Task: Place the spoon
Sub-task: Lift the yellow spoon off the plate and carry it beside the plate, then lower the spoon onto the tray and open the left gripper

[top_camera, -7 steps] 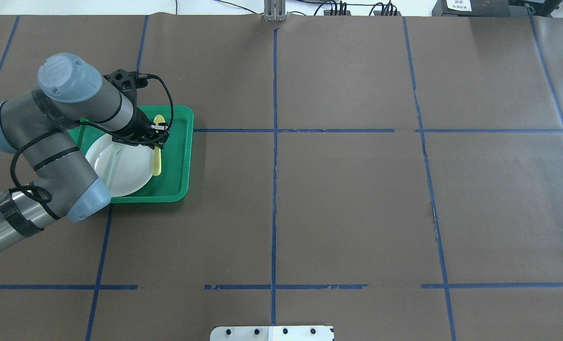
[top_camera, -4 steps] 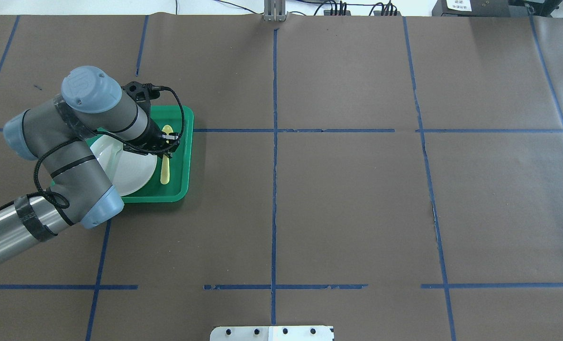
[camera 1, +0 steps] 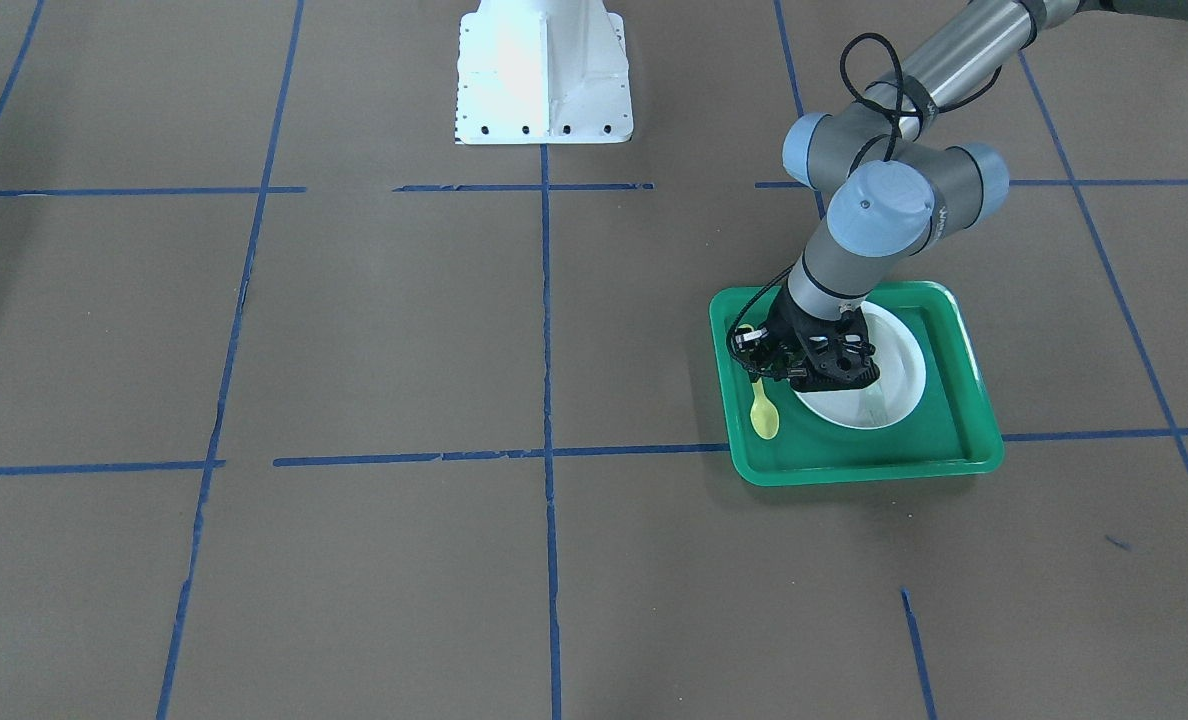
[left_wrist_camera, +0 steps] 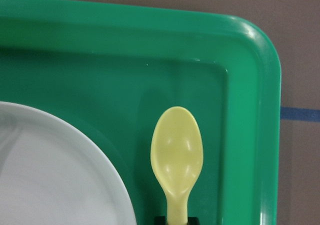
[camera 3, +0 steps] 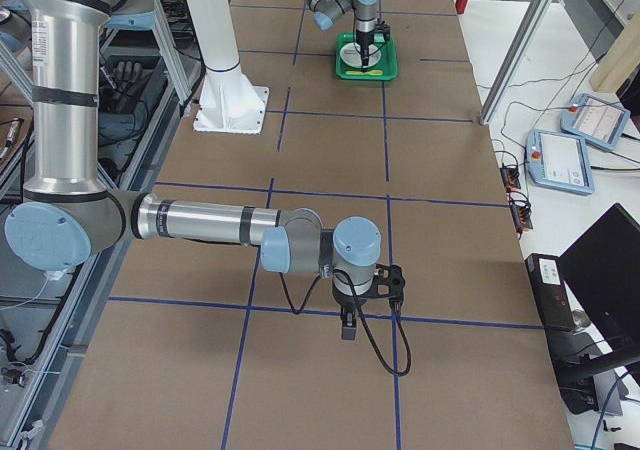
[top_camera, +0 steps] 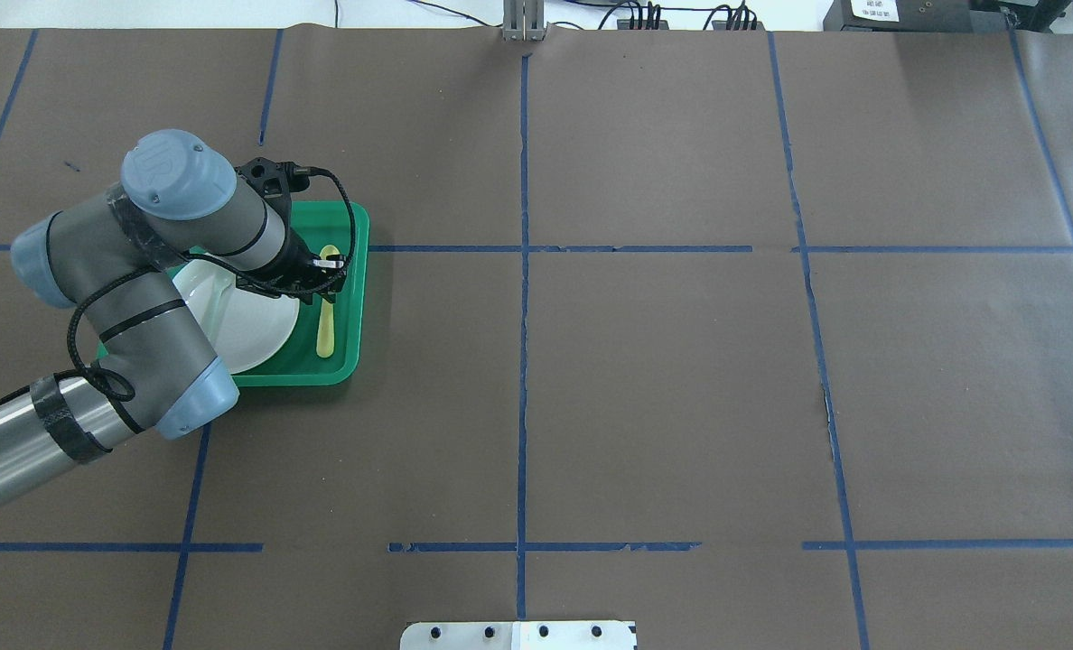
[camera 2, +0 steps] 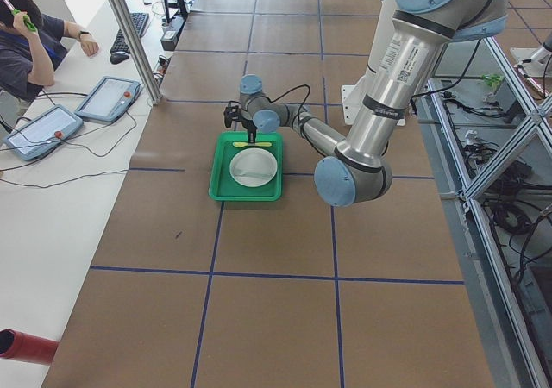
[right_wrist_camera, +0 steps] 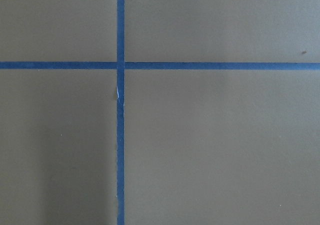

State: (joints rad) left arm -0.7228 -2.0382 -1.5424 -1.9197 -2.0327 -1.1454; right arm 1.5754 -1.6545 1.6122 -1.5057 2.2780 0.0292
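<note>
While viewed from the left wrist, opening around the handle of the spoon (left_wrist_camera: 177,150) just behind the oval bowl: left gripper (top_camera: 325,282), with dark fingers (left_wrist_camera: 161,221) loosening on both sides of the pale-yellow stem at that view's bottom edge. Set level and lengthwise over the floor of the green tray (left_wrist_camera: 255,110), in the narrow strip between the white plate (left_wrist_camera: 55,175) and the tray's rim on the robot's right. Bowl hollow side up, pointing away from the robot, out ahead of the fingertips and close to the tray's far right corner. Rest of the handle trailing back under the gripper toward the robot, its end showing clear of the fingers from overhead. Just beside the plate's edge, not over it. Cannot tell whether resting on the tray floor or lifted a little off it. Seen from overhead, reaches in from the left across the plate, covering a good part of it. Right gripper (camera 3: 348,328) well apart, low over the brown table (right_wrist_camera: 210,145) by a cross of blue tape (right_wrist_camera: 120,135). Seen from the side camera alone, so cannot tell whether released or clenched.
</note>
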